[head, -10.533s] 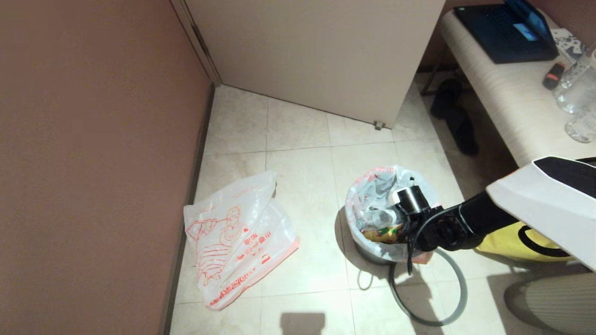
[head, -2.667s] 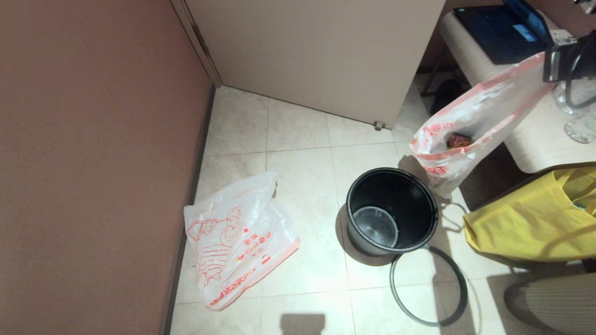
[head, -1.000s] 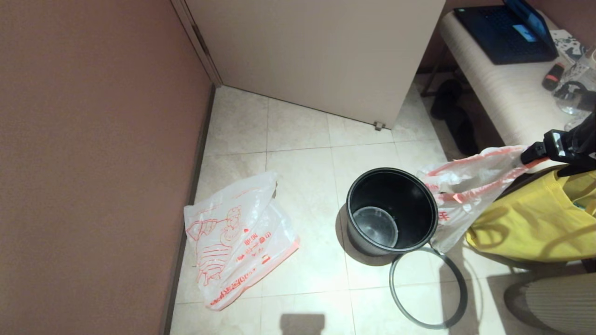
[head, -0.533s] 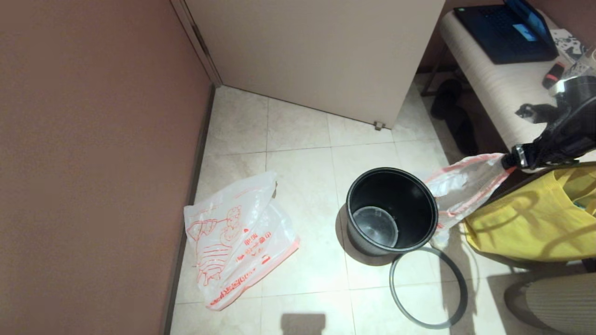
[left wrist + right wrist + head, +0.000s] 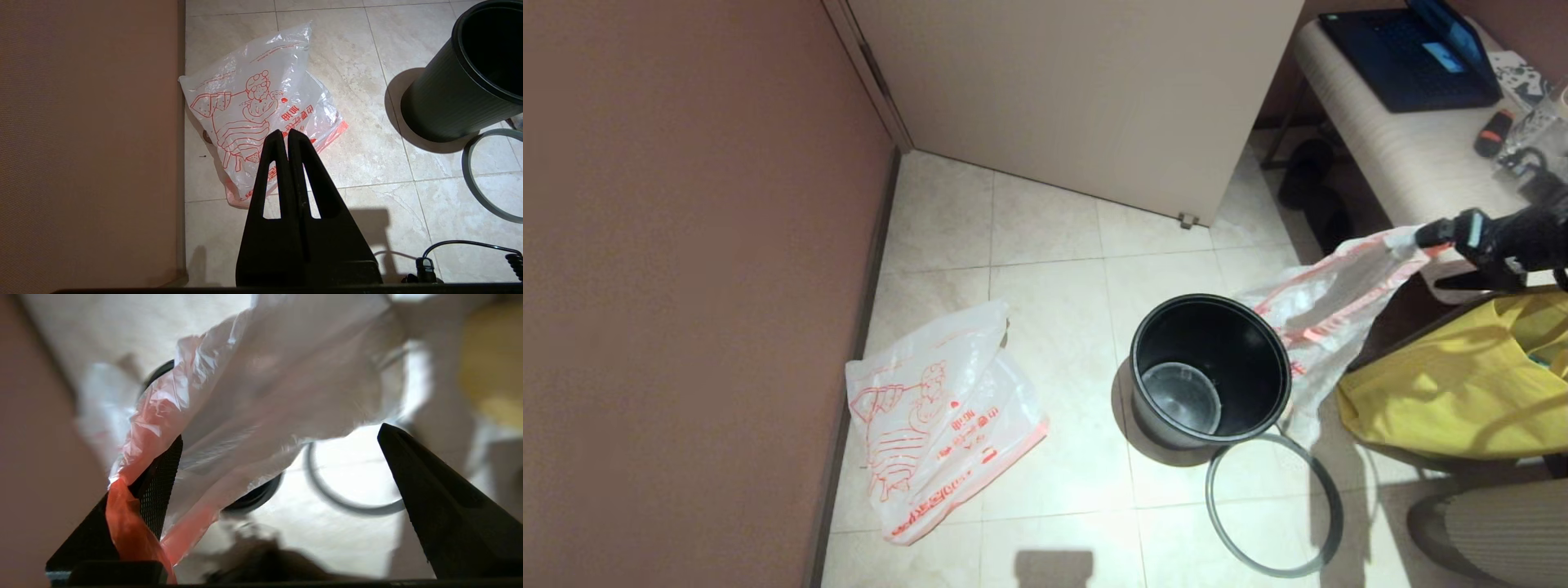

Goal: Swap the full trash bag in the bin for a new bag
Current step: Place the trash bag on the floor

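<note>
Nearest on the tiles lies the grey hoop (image 5: 1274, 506), with the bin (image 5: 1209, 371) standing bagless just beyond it. The new bag (image 5: 939, 420) sprawls by the wall, below the left gripper (image 5: 284, 134) (fingers pressed together, holding nothing). Farther right, the right gripper (image 5: 280, 437) gapes wide, yet the full trash bag (image 5: 1327, 314) drapes over one finger (image 5: 161, 477), hanging beside the bin.

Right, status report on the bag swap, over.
Right gripper open, full trash bag snagged on one finger. Left gripper shut, idle. Bin empty; new bag on floor.
</note>
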`<state>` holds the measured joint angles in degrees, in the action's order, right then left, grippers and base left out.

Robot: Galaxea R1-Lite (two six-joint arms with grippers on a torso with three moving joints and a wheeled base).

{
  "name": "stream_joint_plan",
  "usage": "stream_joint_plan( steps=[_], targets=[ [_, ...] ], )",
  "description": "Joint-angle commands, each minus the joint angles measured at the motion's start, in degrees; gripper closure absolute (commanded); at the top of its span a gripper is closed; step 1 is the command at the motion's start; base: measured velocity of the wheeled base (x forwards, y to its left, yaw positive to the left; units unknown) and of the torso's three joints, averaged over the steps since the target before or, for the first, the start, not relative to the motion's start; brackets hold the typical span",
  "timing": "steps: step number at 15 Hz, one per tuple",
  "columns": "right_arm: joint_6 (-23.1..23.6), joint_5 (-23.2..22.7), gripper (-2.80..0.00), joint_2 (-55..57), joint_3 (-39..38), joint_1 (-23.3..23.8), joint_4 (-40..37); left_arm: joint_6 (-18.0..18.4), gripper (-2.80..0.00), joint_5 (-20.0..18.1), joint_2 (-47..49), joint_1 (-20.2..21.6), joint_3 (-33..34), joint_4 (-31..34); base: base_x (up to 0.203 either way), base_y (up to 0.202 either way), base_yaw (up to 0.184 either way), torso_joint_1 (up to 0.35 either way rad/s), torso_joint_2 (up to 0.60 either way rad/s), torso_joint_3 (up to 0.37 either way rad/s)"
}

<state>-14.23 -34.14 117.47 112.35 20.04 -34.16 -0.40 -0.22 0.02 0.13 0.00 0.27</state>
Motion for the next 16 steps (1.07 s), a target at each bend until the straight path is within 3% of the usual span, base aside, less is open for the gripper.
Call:
stream_joint_plan(
  steps=[1, 3, 4, 7, 8, 9, 11, 16],
  targets=[
    [-2.2, -6.7, -2.80, -2.9, 0.2, 3.4, -4.6, 0.0, 0.00, 0.0, 0.1, 0.0, 0.0, 0.0, 0.000, 0.000, 0.000, 0.000, 0.00, 0.000],
    [0.2, -4.2, -2.80, -2.3, 0.0, 4.0, -5.2, 0.0, 0.00, 0.0, 0.1, 0.0, 0.0, 0.0, 0.000, 0.000, 0.000, 0.000, 0.00, 0.000],
    [3.9, 1.9, -2.80, -1.3, -0.1, 3.0, -5.8, 0.0, 0.00, 0.0, 0.1, 0.0, 0.0, 0.0, 0.000, 0.000, 0.000, 0.000, 0.00, 0.000],
    [21.4, 34.4, -2.80, 5.0, 0.0, -2.5, -3.5, 0.0, 0.00, 0.0, 0.1, 0.0, 0.0, 0.0, 0.000, 0.000, 0.000, 0.000, 0.00, 0.000],
    [29.5, 42.8, -2.80, 7.7, 0.0, -6.1, 1.3, 0.0, 0.00, 0.0, 0.1, 0.0, 0.0, 0.0, 0.000, 0.000, 0.000, 0.000, 0.00, 0.000],
    [34.5, 49.4, -2.80, 9.2, 0.0, -9.1, 4.0, 0.0, 0.00, 0.0, 0.1, 0.0, 0.0, 0.0, 0.000, 0.000, 0.000, 0.000, 0.00, 0.000],
    [38.6, 54.8, -2.80, 11.2, 0.0, -13.4, 8.3, 0.0, 0.00, 0.0, 0.1, 0.0, 0.0, 0.0, 0.000, 0.000, 0.000, 0.000, 0.00, 0.000],
    [37.6, 56.6, -2.80, 3.3, -6.0, -15.9, 8.5, 0.0, 0.00, 0.0, 0.1, 0.0, 0.0, 0.0, 0.000, 0.000, 0.000, 0.000, 0.00, 0.000]
  ],
)
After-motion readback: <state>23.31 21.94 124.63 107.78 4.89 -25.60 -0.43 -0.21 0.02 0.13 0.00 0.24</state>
